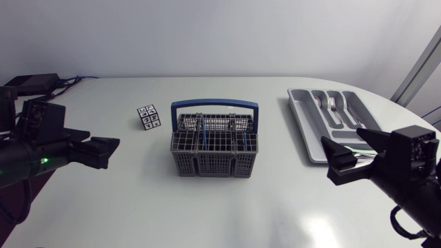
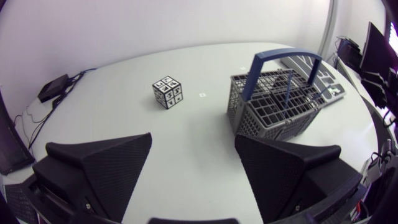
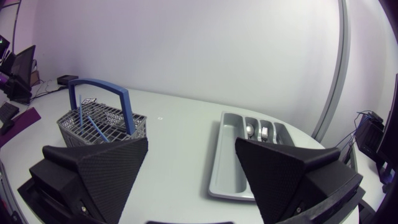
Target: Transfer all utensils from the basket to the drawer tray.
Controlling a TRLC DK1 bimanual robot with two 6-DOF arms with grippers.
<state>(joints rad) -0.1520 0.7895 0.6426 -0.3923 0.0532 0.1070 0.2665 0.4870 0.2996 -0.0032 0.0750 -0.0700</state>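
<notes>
- Head view: the basket (image 1: 213, 146) sits mid-table between the left gripper (image 1: 103, 151) and the right gripper (image 1: 342, 145), and neither is clearly nearer. The drawer tray (image 1: 308, 134) lies far right, just beside the right gripper.
- Left wrist view: the left gripper's jaws are spread and empty. The basket lies ahead, toward its right finger, with two blue-handled utensils (image 2: 288, 87) standing upright in it.
- Right wrist view: the right gripper's jaws are spread and empty. The tray's long axis runs away from it, and two metal utensils (image 3: 256, 130) lie at its far end.
</notes>
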